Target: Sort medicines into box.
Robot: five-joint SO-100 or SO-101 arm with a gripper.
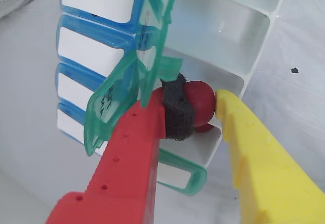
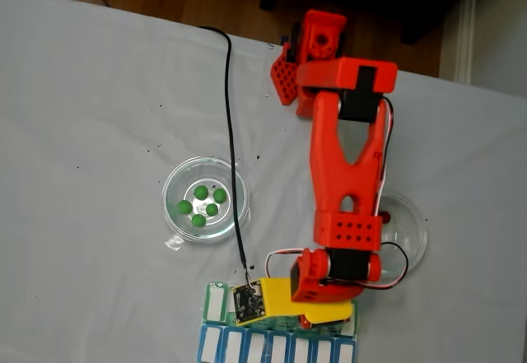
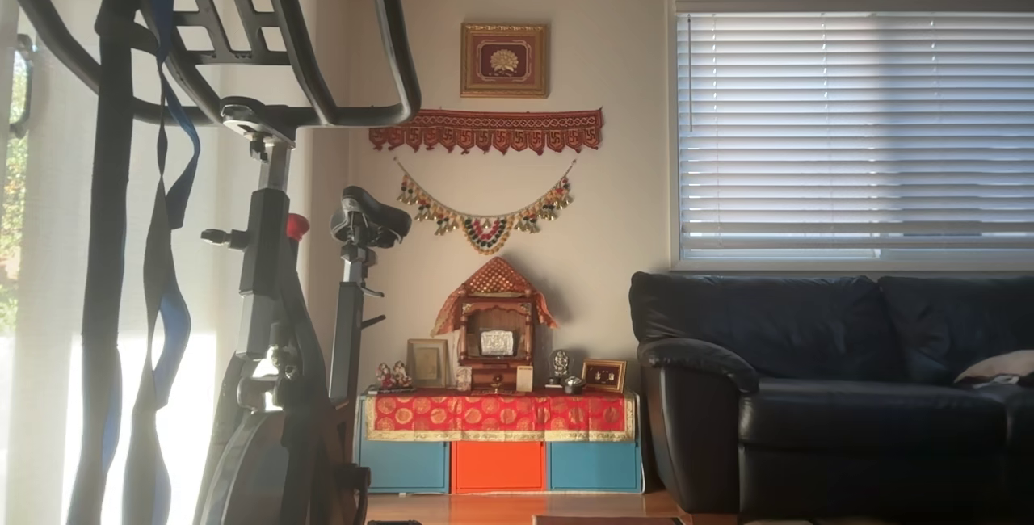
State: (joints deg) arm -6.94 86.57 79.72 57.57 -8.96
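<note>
over box [image 1: 238, 36], tool [image 1: 203, 109] around red pill [image 1: 199, 102]

raised green lids [image 1: 119, 89] crowding claw [image 1: 203, 104] on the left in wrist view, open white compartments [image 1: 223, 31] ahead

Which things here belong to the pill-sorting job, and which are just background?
Job: gripper clamped on a dark red pill over the pill organizer; five green pills in a glass dish; second dish.

Background: black cable, exercise bike, sofa, window blinds.
</note>
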